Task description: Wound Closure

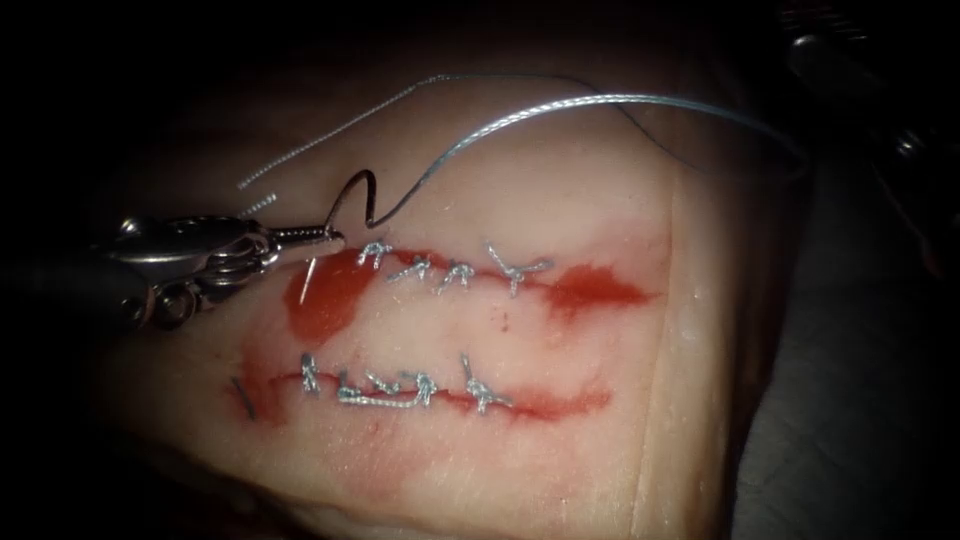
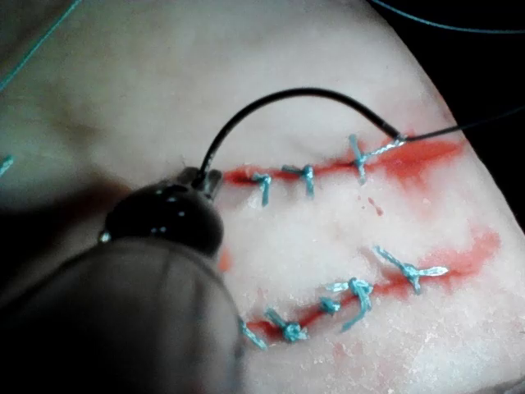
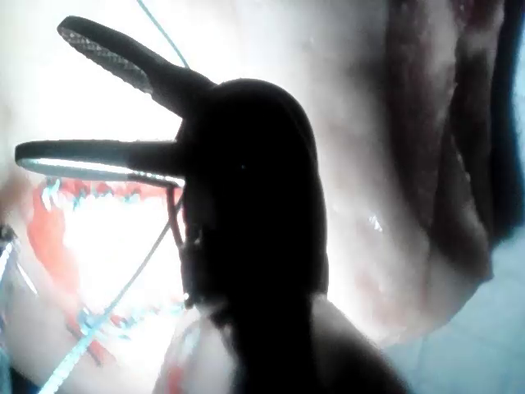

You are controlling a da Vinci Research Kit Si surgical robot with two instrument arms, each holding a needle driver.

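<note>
Background: dark surround, pale pink pork-belly tissue (image 1: 600, 440) lit in the middle, two roughly horizontal cuts with red fluid (image 1: 325, 295) pooled at the left end of the upper one.
Upper cut: thin red line (image 1: 590, 288) crossed by several silver-grey knotted stitches (image 1: 450, 270).
Lower cut: second red line (image 1: 545, 402), also stitched along its middle, short cut ends sticking up.
Left tool: shiny steel needle driver (image 1: 330, 236) coming in from the picture's left, jaws clamped down on the needle, tip just beside the left end of the upper cut.
Needle: dark curved steel needle (image 2: 287, 98), gripped near one end; in the left wrist view it arches up clear of the tissue, far end (image 2: 392, 131) also in the air, only overlapping a stitch on the upper cut. That end is not in the tissue.
Thread: braided silver-grey thread (image 1: 600, 100), long loose loop above the tissue, running off to the picture's right.
Right tool: dark needle driver (image 3: 86, 98), jaws spread wide apart, holding nothing, well apart from the needle.
Step, my read: left tool handling the needle at the upper cut; which way is not shown.
Next move needs: steady grip on the needle, loose thread loop kept clear of the jaws.
</note>
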